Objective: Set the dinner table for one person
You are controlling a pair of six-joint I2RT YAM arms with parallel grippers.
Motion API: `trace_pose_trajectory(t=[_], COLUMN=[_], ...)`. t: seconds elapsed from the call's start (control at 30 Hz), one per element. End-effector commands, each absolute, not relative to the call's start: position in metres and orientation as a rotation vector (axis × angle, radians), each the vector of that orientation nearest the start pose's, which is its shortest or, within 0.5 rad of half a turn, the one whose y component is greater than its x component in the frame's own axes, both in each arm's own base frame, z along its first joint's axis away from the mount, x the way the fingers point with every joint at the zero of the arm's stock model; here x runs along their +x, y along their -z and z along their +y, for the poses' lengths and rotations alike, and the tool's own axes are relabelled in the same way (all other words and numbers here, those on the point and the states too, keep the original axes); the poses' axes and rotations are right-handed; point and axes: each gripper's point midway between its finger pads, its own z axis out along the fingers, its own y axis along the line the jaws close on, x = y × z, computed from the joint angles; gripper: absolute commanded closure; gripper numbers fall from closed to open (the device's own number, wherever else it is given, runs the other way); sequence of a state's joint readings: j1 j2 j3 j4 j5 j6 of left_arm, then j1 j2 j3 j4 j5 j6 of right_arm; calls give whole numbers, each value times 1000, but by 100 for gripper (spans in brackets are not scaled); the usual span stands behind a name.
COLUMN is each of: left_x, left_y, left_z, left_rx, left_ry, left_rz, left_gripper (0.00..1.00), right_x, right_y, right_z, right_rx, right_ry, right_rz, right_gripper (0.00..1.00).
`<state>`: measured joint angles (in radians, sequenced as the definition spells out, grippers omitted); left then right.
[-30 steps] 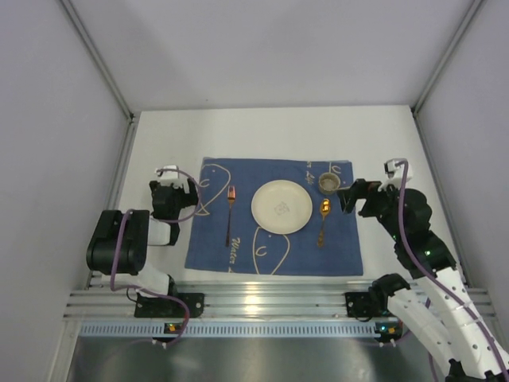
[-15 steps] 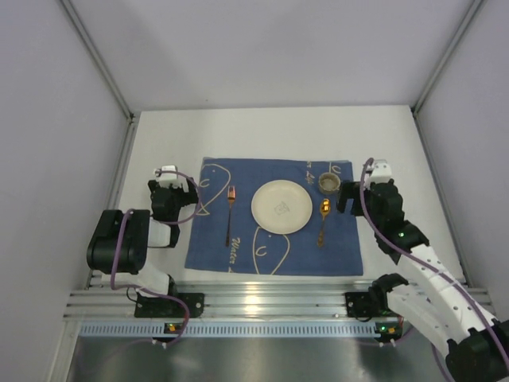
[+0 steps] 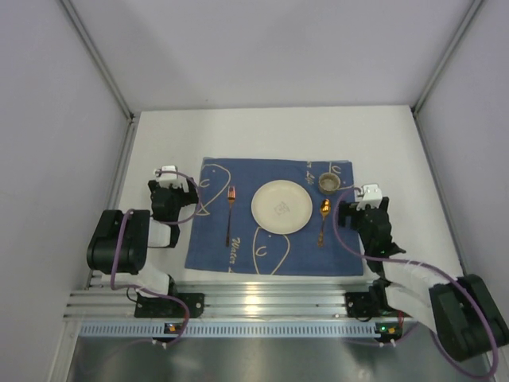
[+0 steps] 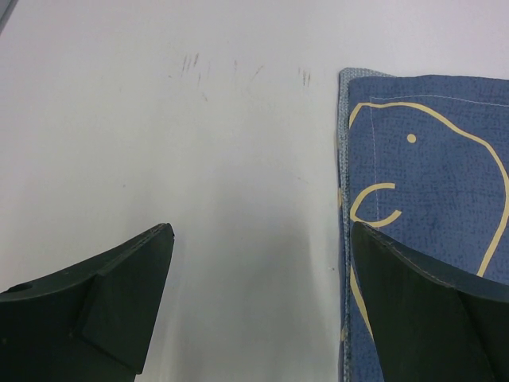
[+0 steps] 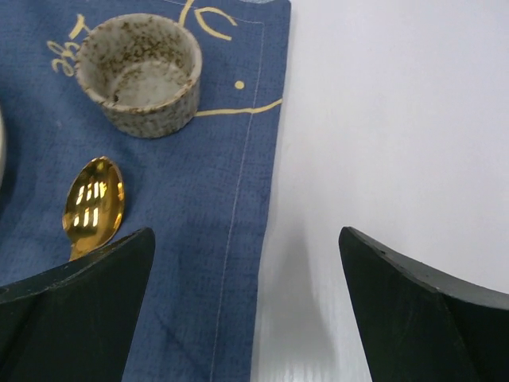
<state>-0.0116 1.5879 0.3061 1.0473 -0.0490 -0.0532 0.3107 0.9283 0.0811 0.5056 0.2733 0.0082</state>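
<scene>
Enclosure: pale grey walls [image 3: 262,48] on three sides, joined by aluminium corner posts [image 3: 97,57]. Slotted aluminium rails [image 3: 262,301] along near edge, brushed metal sheet [image 3: 238,358] beyond them. Lighting even, soft.

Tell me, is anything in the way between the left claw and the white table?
Nothing visible is. The left gripper hangs open over bare dinner table. The blue placemat only begins off to the side, its edge close by one finger.

one each: plate [image 3: 281,206], fork [image 3: 230,213], spoon [image 3: 323,219], cup [image 3: 328,183], placemat [image 3: 302,255]
</scene>
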Motion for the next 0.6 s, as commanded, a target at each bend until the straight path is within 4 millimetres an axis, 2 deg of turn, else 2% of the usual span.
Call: trace_pose_trajectory(t=[0.0, 0.03, 0.07, 0.1, 0.17, 0.2, 0.23, 0.27, 0.3, 0.33, 0.47, 0.57], left_x=[392, 392, 392, 392, 392, 392, 392, 392, 392, 392, 392, 392], left_y=[-83, -84, -83, -83, -83, -84, -83, -84, -83, -83, -83, -83], left_z=[3, 3, 3, 3, 3, 3, 3, 3, 3, 3, 3, 3], left_rx=[-71, -71, -71, -71, -71, -71, -71, -71, -71, -72, -71, -71], left_ry=[6, 6, 6, 6, 6, 6, 6, 6, 6, 5, 6, 6], left_rz=[1713, 1712, 1715, 1715, 1713, 1712, 1715, 1712, 1713, 1715, 1715, 1713], left_gripper=[2, 2, 2, 2, 1, 2, 2, 2, 2, 2, 2, 1], right_x=[338, 345, 353, 368, 381, 384, 384, 376, 377, 374, 379, 381], right_y=[-137, -138, -126, -130, -124, -132, -133, -115, -128, -125, -118, -119], right_z=[44, 36, 34, 30, 21, 20, 18, 13, 7, -1, 2, -3], right_rx=[-56, -37, -42, -23, -29, -81, -97, -58, -19, 9, -16, 16], right_ry=[14, 31, 38, 47, 92, 121, 98, 85, 78, 79, 56, 54], right_rz=[1609, 1605, 1639, 1667, 1707, 1667, 1638, 1674, 1598, 1587, 1612, 1614], right_gripper=[0, 0, 0, 0, 0, 0, 0, 0, 0, 0, 0, 0])
